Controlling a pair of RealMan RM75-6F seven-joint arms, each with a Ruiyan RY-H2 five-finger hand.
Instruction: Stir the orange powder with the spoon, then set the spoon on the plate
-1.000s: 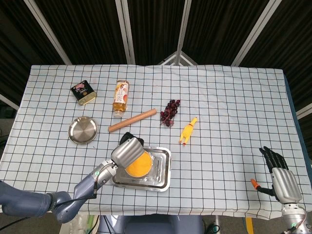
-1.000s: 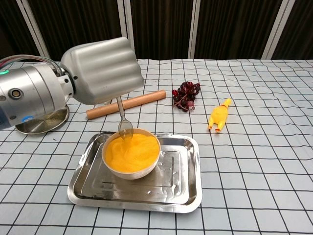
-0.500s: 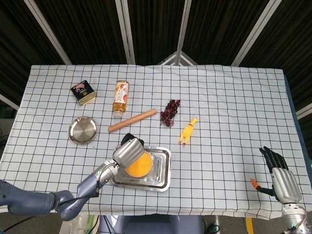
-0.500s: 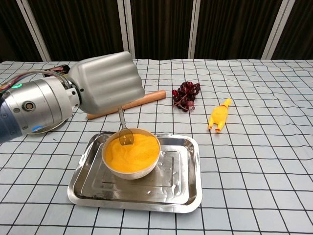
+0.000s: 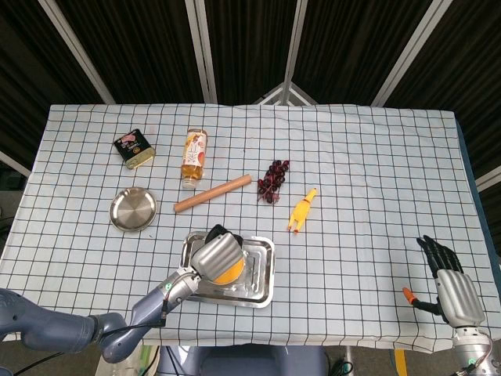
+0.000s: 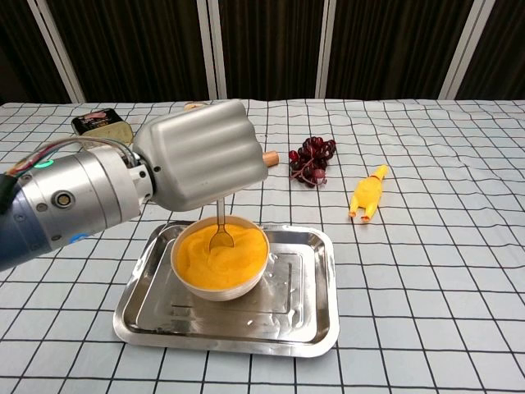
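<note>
A white bowl of orange powder stands in a steel tray. My left hand hovers over the bowl and grips a spoon that points down, its tip in the powder near the middle. From the head view the left hand covers most of the bowl, with a sliver of orange powder showing. The round steel plate lies to the left of the tray. At the table's near right corner my right hand rests open, holding nothing.
A wooden rolling pin, a bottle, a dark tin, a bunch of dark grapes and a yellow rubber chicken lie behind the tray. The tip of the right hand's thumb is orange.
The left hand has moved a little to the right, carrying the spoon tip from just left of the middle to the middle of the powder. The right hand has not moved.
</note>
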